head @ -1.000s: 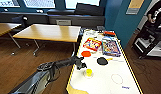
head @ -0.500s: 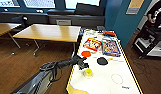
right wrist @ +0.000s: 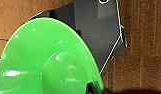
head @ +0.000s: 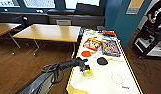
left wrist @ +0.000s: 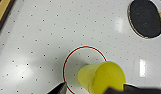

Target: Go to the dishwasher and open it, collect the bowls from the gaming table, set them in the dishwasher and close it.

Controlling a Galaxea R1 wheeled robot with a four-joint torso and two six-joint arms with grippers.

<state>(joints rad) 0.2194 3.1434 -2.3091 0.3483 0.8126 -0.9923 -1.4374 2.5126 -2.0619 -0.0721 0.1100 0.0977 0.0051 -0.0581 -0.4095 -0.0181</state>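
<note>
While the head view shows the left gripper (head: 86,68) over the gaming table (head: 106,82), the left wrist view shows its jaws apart around the one yellow cup (left wrist: 102,78). One green bowl (right wrist: 46,62) fills the right wrist view; its grip I cannot tell. At ten o'clock stands one wooden table (head: 48,32) on brown floor.
</note>
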